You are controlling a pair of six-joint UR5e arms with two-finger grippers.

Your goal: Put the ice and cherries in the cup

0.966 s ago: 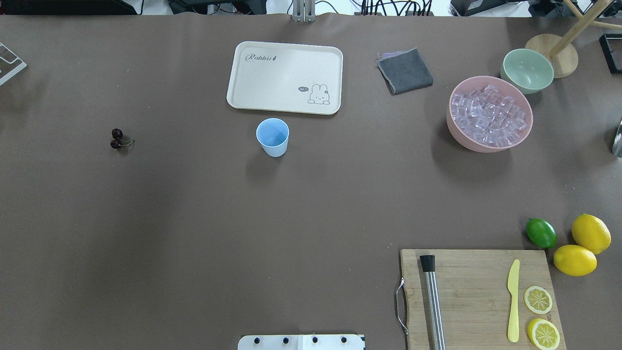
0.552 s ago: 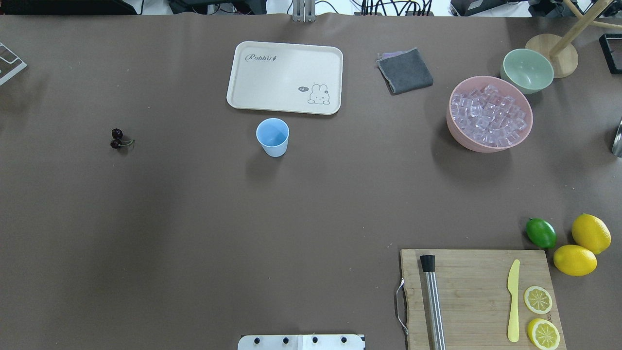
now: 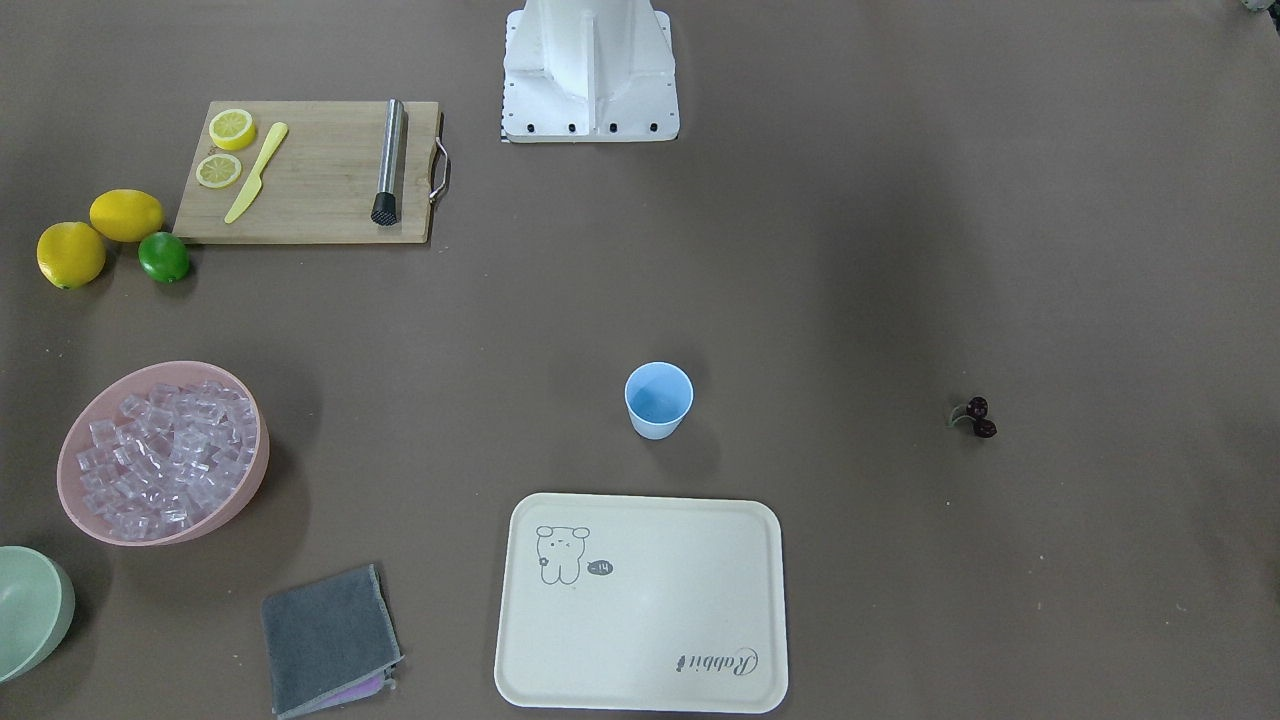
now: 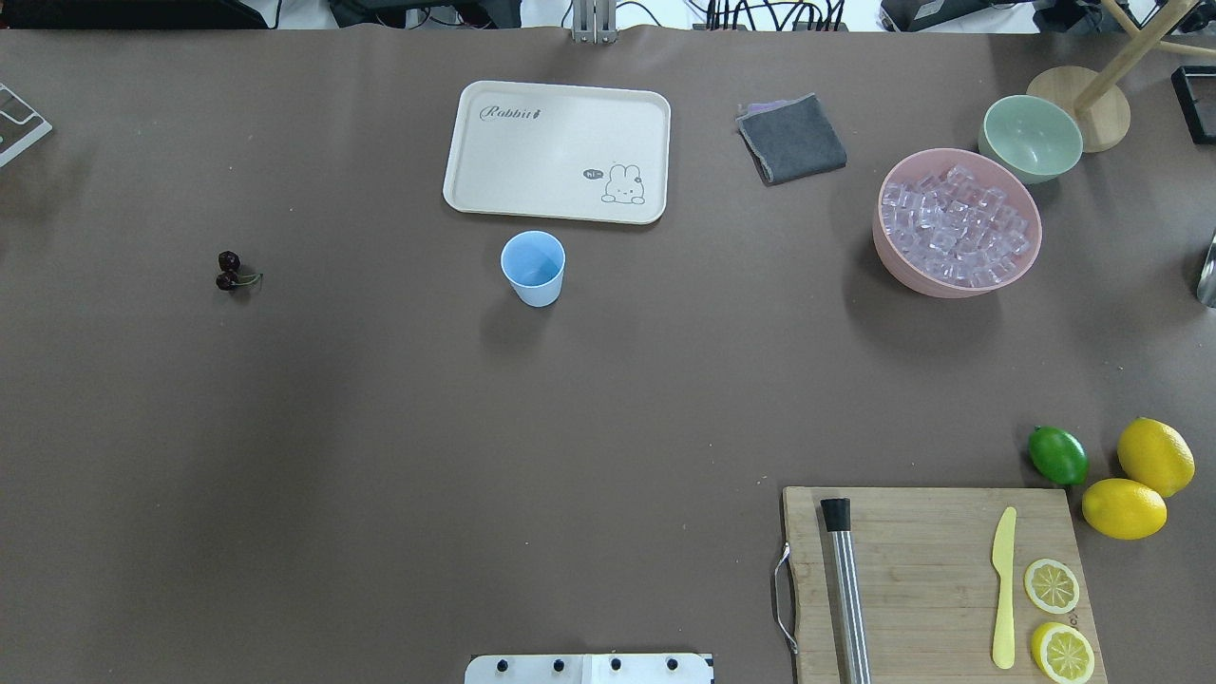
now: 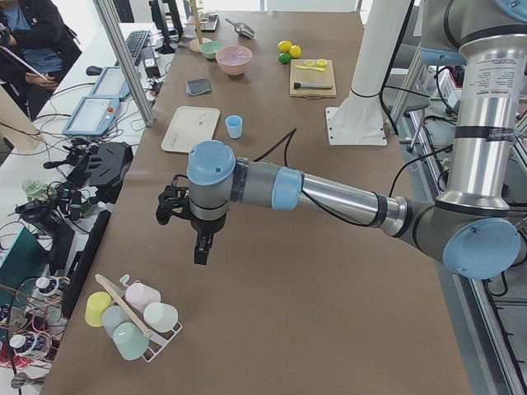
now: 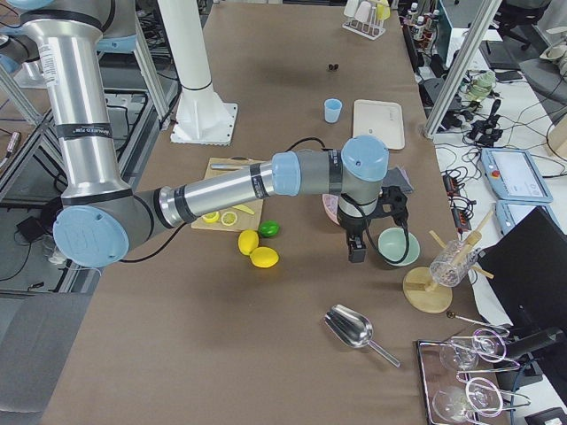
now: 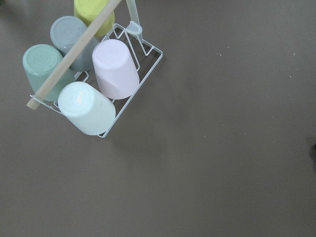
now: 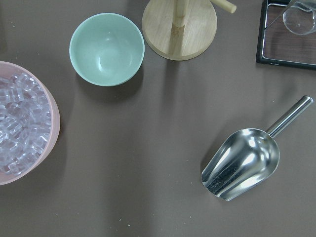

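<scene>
The light-blue cup [image 4: 533,267] stands upright and empty just in front of the tray; it also shows in the front-facing view [image 3: 658,399]. The cherries [image 4: 229,271] lie alone on the table far to its left. The ice [image 4: 955,233] fills the pink bowl [image 4: 902,271] at the right. My left gripper [image 5: 200,251] hangs over the table's far left end, beyond the cherries. My right gripper [image 6: 357,251] hangs beside the pink bowl and the pale green bowl. Both show only in side views, so I cannot tell whether they are open or shut.
A cream tray [image 4: 557,152], a grey cloth [image 4: 791,139] and a pale green bowl [image 4: 1031,138] sit at the back. A cutting board [image 4: 936,570] with muddler, knife and lemon slices, a lime [image 4: 1057,455] and lemons lie front right. A metal scoop [image 8: 242,163] and a cup rack [image 7: 89,84] lie at the table's ends.
</scene>
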